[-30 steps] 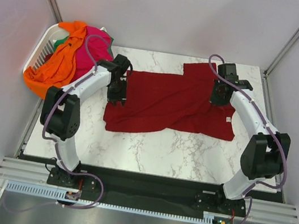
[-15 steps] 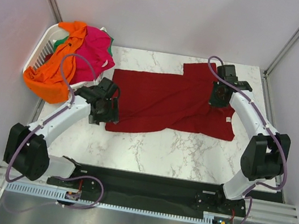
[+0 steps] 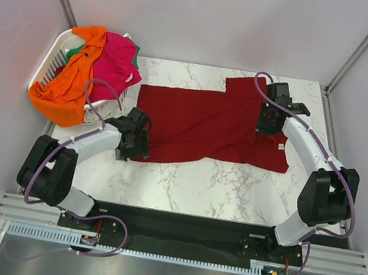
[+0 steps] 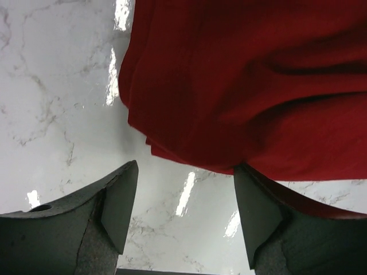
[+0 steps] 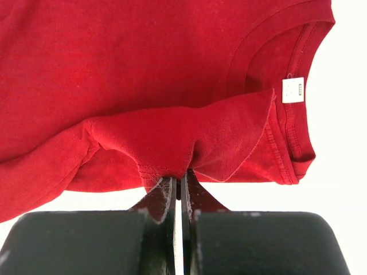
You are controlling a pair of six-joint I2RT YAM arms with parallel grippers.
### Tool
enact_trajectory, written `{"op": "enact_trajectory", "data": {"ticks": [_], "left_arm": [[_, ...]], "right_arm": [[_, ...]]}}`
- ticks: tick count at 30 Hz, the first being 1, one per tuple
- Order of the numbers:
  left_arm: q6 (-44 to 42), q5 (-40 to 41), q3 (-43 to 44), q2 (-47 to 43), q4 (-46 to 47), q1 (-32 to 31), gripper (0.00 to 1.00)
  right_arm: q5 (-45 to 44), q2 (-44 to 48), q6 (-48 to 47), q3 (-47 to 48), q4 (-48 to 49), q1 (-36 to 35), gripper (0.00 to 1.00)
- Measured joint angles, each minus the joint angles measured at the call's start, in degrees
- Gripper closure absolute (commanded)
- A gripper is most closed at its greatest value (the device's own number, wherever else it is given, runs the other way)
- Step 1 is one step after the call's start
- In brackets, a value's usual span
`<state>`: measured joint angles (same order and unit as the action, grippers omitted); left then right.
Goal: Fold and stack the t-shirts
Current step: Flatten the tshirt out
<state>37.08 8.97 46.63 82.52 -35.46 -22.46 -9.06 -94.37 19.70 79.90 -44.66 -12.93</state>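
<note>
– At the bottom centre of the right wrist view: right pincer [image 5: 179,184] clamped together on a fold of the dark red t-shirt [image 5: 143,69], near the collar. White neck label [image 5: 293,90] sits upper right.
– The left one?
– Left pincer [image 4: 184,172] apart, nothing in it, just off the shirt's lower-left corner. The shirt is spread across the middle of the tabletop [image 3: 232,188].
– Handling?
– Soft, light, limp; likely to drape and drag. Best taken at a hem corner or shoulder seam, both layers pinched. Orange t-shirt [image 3: 61,89] and pink t-shirt [image 3: 115,62] lie in the basket [image 3: 50,59], upper left.
</note>
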Motion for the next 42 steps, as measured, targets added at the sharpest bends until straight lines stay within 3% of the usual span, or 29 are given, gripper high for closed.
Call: {"op": "enact_trajectory", "data": {"ticks": [4,14,19,30,42], "left_arm": [[0.0,0.1,0.0,2.3,2.2,0.2,0.29],[0.0,0.5,-1.3,3.2,5.0,0.5,0.68],[0.0,-0.2,-1.6,2.2,5.7,0.5,0.80],[0.0,-2.4,-1.5,-7.6,0.7,0.5,0.85],[2.5,-9.5,-1.5,-24.0,-10.1,0.2,0.78]], "right_arm": [[0.0,0.0,0.0,-0.1,0.1,-0.2,1.00],[0.0,0.0,0.0,-0.4,0.5,-0.5,1.00],[0.0,0.0,0.0,-0.7,0.5,-0.5,1.00],[0.2,5.2,0.0,-2.6,-0.4,-2.0,1.00],[2.6,28.1,4.1,-14.3,-5.8,-9.6,1.00]]}}
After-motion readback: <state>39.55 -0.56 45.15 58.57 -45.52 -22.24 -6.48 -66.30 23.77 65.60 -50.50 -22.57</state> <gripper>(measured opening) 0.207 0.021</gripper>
